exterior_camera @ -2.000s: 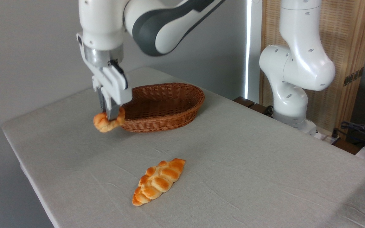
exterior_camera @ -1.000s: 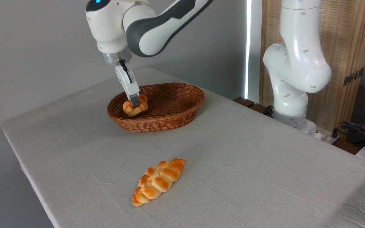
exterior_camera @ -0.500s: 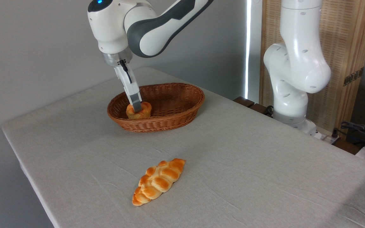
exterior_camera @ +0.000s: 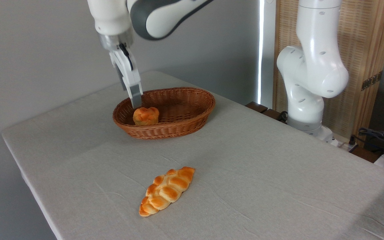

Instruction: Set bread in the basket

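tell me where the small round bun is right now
The small round bun sits inside the wicker basket, at its left end in the camera view, just below the pincer, which hangs above it without touching.

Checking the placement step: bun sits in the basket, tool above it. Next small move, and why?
Probably lift the tool straight up and clear. The bun rests inside the basket at its left end, the tool hangs just above it without touching, and nothing is gripped. The braided loaf on the table lies well apart.

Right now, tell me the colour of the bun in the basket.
Golden-orange, glazed; the fixed camera shows the bun clearly.
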Motion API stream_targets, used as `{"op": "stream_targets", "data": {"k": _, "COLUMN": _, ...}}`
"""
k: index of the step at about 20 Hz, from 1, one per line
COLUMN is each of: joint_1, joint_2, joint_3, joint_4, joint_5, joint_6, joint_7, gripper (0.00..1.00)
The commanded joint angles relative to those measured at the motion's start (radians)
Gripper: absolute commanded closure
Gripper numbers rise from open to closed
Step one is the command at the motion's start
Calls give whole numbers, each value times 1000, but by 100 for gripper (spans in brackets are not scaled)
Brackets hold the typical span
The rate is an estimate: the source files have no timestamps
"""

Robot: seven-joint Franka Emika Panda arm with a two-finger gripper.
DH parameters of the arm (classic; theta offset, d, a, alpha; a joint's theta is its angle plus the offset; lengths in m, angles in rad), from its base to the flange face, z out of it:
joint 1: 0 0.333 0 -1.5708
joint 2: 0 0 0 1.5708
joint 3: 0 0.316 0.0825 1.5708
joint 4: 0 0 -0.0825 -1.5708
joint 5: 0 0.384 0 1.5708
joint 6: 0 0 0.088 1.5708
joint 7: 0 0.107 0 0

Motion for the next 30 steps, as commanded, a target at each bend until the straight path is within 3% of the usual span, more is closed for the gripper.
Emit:
{"op": "stream_targets", "data": {"k": 1, "joint_1": 98, "joint_2": -44, "joint_3": 9, "joint_4": 85, "joint_5": 12, "joint_6": -83, "joint_7": -4, "gripper": 0}}
{"op": "stream_targets", "data": {"k": 2, "joint_1": 139, "joint_2": -66, "joint_3": 20, "joint_4": 98, "joint_5": 31, "joint_6": -110, "joint_7": -2, "gripper": 0}}
{"op": "stream_targets", "data": {"k": 3, "joint_1": 149, "joint_2": -77, "joint_3": 41, "joint_4": 111, "joint_5": 74, "joint_6": -131, "joint_7": -2, "gripper": 0}}
{"op": "stream_targets", "data": {"k": 6, "joint_1": 150, "joint_2": -64, "joint_3": 96, "joint_4": 190, "joint_5": 231, "joint_6": -201, "joint_7": -4, "gripper": 0}}
{"op": "stream_targets", "data": {"k": 8, "joint_1": 152, "joint_2": -47, "joint_3": 116, "joint_4": 220, "joint_5": 291, "joint_6": -209, "joint_7": -5, "gripper": 0}}
{"op": "stream_targets", "data": {"k": 12, "joint_1": 153, "joint_2": -41, "joint_3": 191, "joint_4": 259, "joint_5": 288, "joint_6": -241, "joint_7": -5, "gripper": 0}}
{"op": "stream_targets", "data": {"k": 15, "joint_1": 157, "joint_2": 19, "joint_3": 195, "joint_4": 350, "joint_5": 289, "joint_6": -321, "joint_7": -7, "gripper": 0}}
{"op": "stream_targets", "data": {"k": 20, "joint_1": 157, "joint_2": 22, "joint_3": 195, "joint_4": 355, "joint_5": 286, "joint_6": -324, "joint_7": -8, "gripper": 0}}
{"op": "stream_targets", "data": {"k": 23, "joint_1": 172, "joint_2": 28, "joint_3": 176, "joint_4": 355, "joint_5": 286, "joint_6": -327, "joint_7": -8, "gripper": 0}}
{"op": "stream_targets", "data": {"k": 25, "joint_1": 238, "joint_2": 30, "joint_3": 111, "joint_4": 355, "joint_5": 288, "joint_6": -327, "joint_7": -8, "gripper": 0}}
{"op": "stream_targets", "data": {"k": 30, "joint_1": 241, "joint_2": 28, "joint_3": 106, "joint_4": 353, "joint_5": 289, "joint_6": -327, "joint_7": -8, "gripper": 0}}
